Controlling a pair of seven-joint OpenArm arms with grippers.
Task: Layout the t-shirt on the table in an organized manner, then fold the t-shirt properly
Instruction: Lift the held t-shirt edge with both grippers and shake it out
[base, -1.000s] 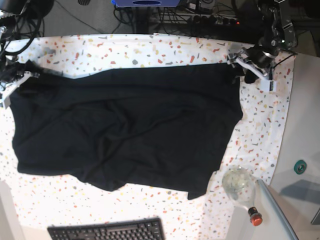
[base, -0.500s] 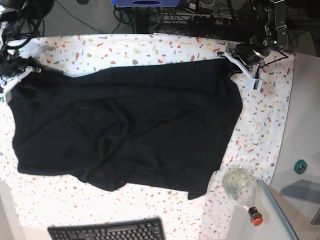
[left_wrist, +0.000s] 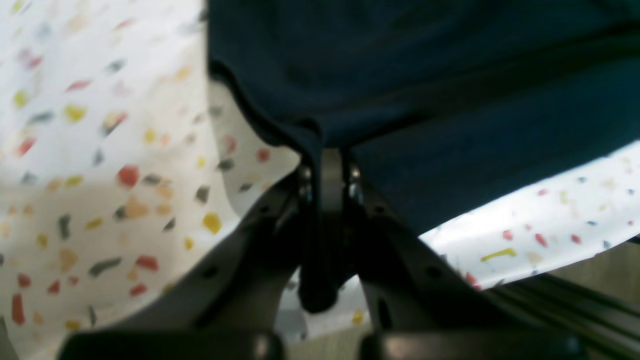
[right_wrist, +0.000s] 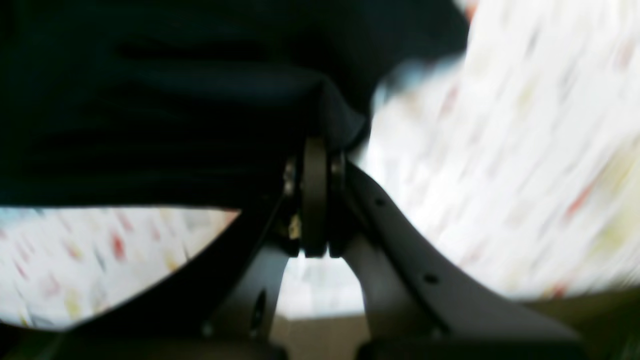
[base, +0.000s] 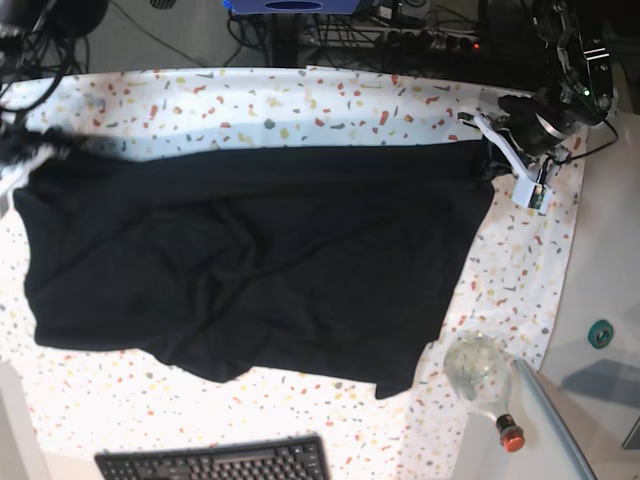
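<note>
Both wrist views are soft and blurred, the right one smeared so much that the flecks of the table cover run into streaks, and in each the lower half is filled by the dark frame of the arm's own fingers. In the base view the right gripper (base: 22, 160) sits at the far left edge, mostly lost among dark cloth and cables, so its outline is hard to make out there. The black t-shirt (base: 250, 265) lies spread wide across the table (base: 300, 100), a white cloth speckled red, yellow and grey, with wrinkles across its middle and an uneven lower edge; no logo can be made out. Its top edge runs in a fairly straight line between the two arms. The left gripper (left_wrist: 327, 160) has its jaws clenched on a pinch of the shirt's corner, the cloth bunching into a fold right where they meet. The right gripper's jaws are likewise pressed together on the opposite corner, dark fabric gathered over the tips. At the bottom edge a black keyboard (base: 215, 462) is cut off by the frame, and a clear round bottle with a red cap (base: 485, 378) lies near the shirt's lower right corner.
</note>
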